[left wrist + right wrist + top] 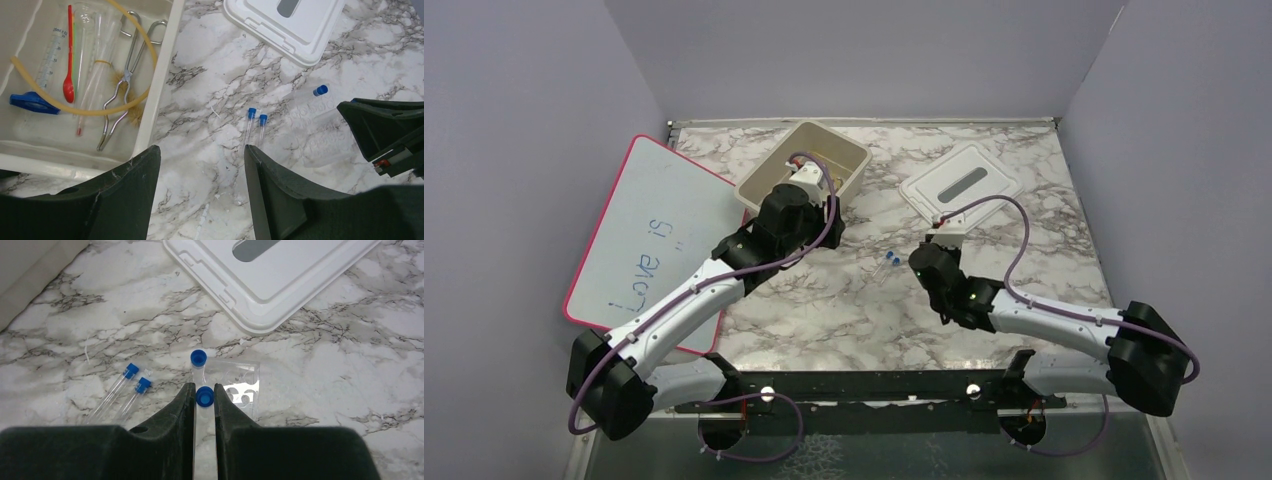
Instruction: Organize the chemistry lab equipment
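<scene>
My right gripper [204,388] is shut on a clear tube with a blue cap [204,396]. A second blue-capped tube [198,359] stands just beyond it in a clear plastic rack [243,382]. Two thin blue-capped tubes [136,380] lie to the left on the marble; they also show in the left wrist view [254,125]. My left gripper [202,154] is open and empty, above the marble beside the beige tub [161,75]. The tub holds the amber rubber tube [75,111], red-tipped dropper [68,90], metal tongs [127,75], tan brush [131,116] and blue-based cylinder [31,101].
The white lid [280,295] lies flat on the far side of the tubes. The pink-rimmed whiteboard [649,225] lies at the left under the left arm. The beige tub [764,185] stands at the back centre-left. The right gripper [385,135] shows at the right of the left wrist view.
</scene>
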Controlling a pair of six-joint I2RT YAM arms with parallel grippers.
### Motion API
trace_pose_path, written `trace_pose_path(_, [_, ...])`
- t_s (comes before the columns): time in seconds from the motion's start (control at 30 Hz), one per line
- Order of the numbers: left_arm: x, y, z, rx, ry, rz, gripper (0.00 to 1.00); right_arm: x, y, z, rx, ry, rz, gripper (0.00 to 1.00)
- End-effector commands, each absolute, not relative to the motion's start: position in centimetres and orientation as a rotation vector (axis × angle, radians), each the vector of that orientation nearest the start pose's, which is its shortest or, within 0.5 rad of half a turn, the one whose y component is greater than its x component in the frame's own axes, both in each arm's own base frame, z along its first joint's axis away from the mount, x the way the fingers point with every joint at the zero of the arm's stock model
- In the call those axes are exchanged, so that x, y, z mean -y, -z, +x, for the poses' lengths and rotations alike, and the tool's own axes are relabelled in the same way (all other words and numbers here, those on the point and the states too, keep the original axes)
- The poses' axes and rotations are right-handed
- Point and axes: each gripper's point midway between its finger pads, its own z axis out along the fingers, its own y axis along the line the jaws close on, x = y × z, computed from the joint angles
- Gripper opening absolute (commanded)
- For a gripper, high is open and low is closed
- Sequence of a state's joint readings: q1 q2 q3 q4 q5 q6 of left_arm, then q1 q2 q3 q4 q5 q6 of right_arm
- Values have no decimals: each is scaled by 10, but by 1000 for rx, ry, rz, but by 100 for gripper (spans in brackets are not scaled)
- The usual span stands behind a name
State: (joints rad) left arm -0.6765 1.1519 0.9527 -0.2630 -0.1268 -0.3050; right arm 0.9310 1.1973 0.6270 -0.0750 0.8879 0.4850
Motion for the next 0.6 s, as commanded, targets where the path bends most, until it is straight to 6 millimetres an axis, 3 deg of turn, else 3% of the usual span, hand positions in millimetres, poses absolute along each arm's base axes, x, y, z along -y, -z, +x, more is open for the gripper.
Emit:
trace_pose_path(0.0, [225,-219,296,-2002,523,318,65,-167,-147,295,-1787,41,128,12])
trace_pose_path(0.37, [223,-214,299,-2001,535,313,65,-174,-152,296,-1754,-16,95,12])
trace_pose_path(0.57, [223,-214,300,-2002,537,311,65,-175,-139,297,-1776,10,82,12])
